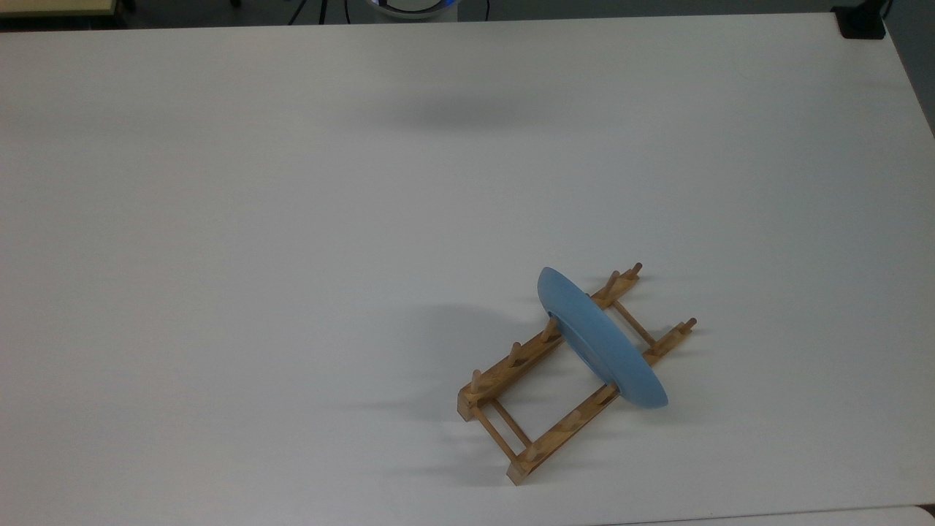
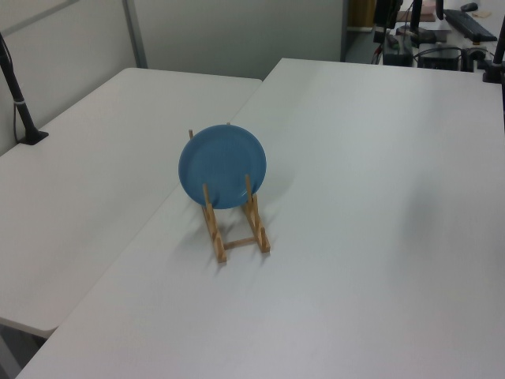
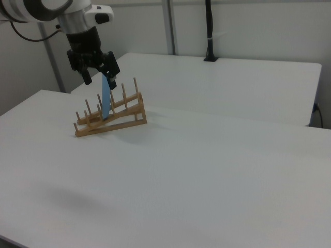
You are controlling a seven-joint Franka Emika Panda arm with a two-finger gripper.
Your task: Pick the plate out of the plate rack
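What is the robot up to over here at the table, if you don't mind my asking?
A robot arm is going after a blue plate that stands on edge between the pegs of a wooden rack on a white table. In the right view its tool is open and appears just above the plate's top edge, with nothing gripped yet. The plate sits in the rack, so the pick has not happened.

Plate rack (image 1: pixel 540 380) sits on the table (image 1: pixel 219 219), toward the top view's lower right. Plate (image 1: pixel 603 340) stands on edge in the rack between pegs, nearer the rack's upper-right end in the top view. In the right view the gripper (image 3: pixel 98 78) is up beside the plate's top edge.
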